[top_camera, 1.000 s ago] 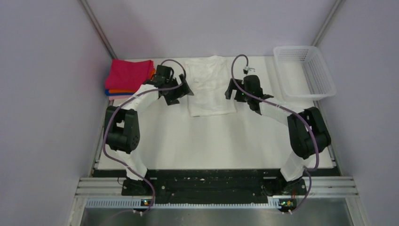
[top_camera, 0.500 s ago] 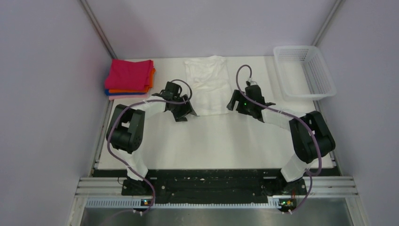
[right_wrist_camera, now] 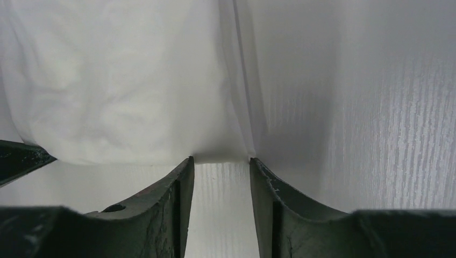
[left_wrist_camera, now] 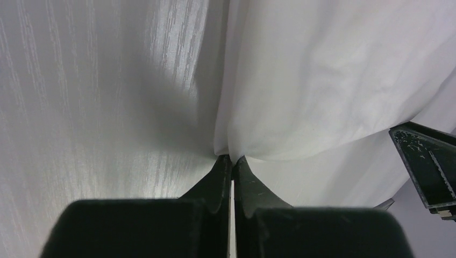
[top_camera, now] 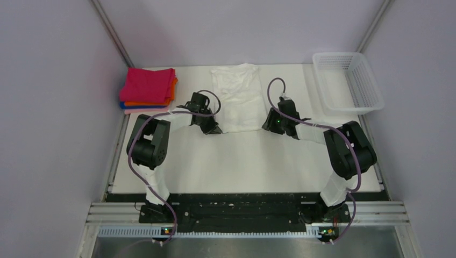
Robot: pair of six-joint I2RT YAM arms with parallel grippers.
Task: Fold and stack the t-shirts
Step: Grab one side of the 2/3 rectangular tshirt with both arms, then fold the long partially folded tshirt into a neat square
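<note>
I am looking down from the top camera at the white t-shirt point(top_camera: 238, 99), which is lying flat and wrinkly on the table point(top_camera: 242, 161) at the far middle, collar end away from the arms and its near hem facing them. Both arms are reaching in low at that hem, one at each near corner.

The left gripper point(top_camera: 212, 128) is sitting at the shirt's near left corner. On its wrist camera I am seeing the left gripper point(left_wrist_camera: 232, 159) with its fingers point(left_wrist_camera: 220, 174) pressed together, only a hairline between them, and the white t-shirt point(left_wrist_camera: 322, 86) is drawn to a point right at the tips, so it is pinching the very corner of the cloth.

The right gripper point(top_camera: 270, 124) is resting at the near right corner. Through its own camera the right gripper point(right_wrist_camera: 219, 161) is showing its fingers point(right_wrist_camera: 180, 185) spread apart, with the hem corner of the white t-shirt point(right_wrist_camera: 123, 91) lying just between the tips (whether the pads are touching the cloth, I cannot tell).

The stack of folded shirts point(top_camera: 148, 88) is sitting at the far left corner of the table, magenta on top, then orange, blue and pink edges peeking out beneath. The white mesh basket point(top_camera: 349, 80) is standing at the far right, well apart from the shirt.
</note>
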